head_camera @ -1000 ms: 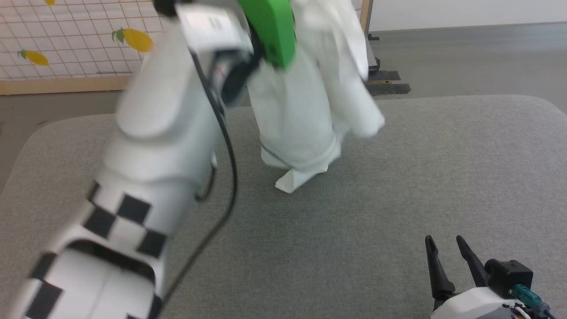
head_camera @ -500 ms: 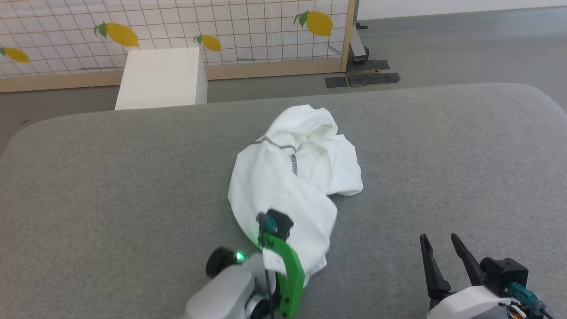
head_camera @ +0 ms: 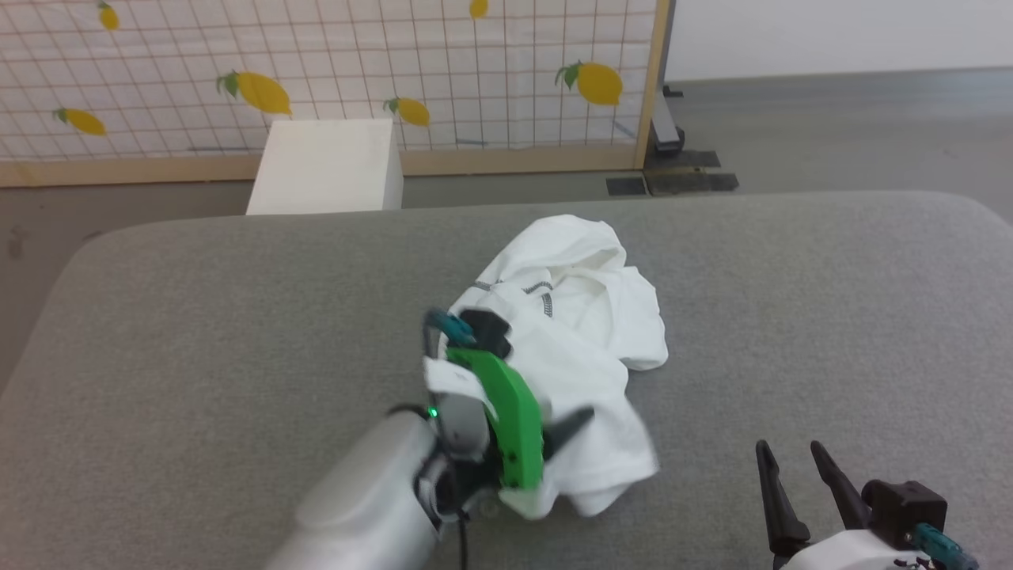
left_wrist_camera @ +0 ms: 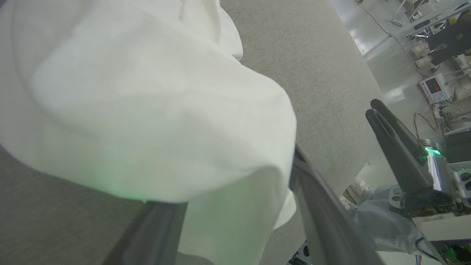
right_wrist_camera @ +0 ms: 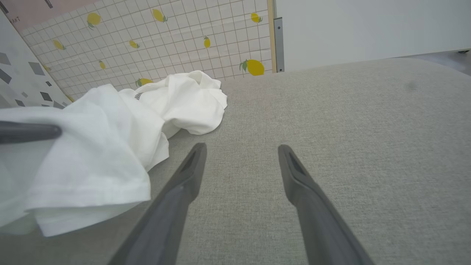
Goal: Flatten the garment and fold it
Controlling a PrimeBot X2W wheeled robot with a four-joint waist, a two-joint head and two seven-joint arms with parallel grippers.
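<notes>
The right gripper (head_camera: 790,469) sits low at the near right corner of the grey padded surface (head_camera: 198,317). Its two dark fingers are apart with nothing between them, and the right wrist view shows bare grey fabric under and ahead of them.

Left of it, by the middle of the near edge, the left gripper (head_camera: 566,434) on its green bracket reaches into the near end of the shirt (head_camera: 589,317). Its fingers are spread wide and not pinched. The left wrist view shows a loose fold of white cloth hanging between them and covering the tip of one finger.

The shirt is crumpled in a heap from just short of the near edge almost to the far edge of the surface. A grey stitched seam (head_camera: 540,294) shows on its far part. It touches none of the edges. Wide bare strips of the surface lie to its left and right, out to the rounded far corners, and a narrower strip lies between it and the far edge.

Past the far edge, left of the middle, a white box (head_camera: 324,166) stands on the floor; I cannot tell what it holds. Behind it stands a screen (head_camera: 356,55) printed with lemons. In the left wrist view a person's shoes (left_wrist_camera: 354,191) show beyond the edge of the surface.
</notes>
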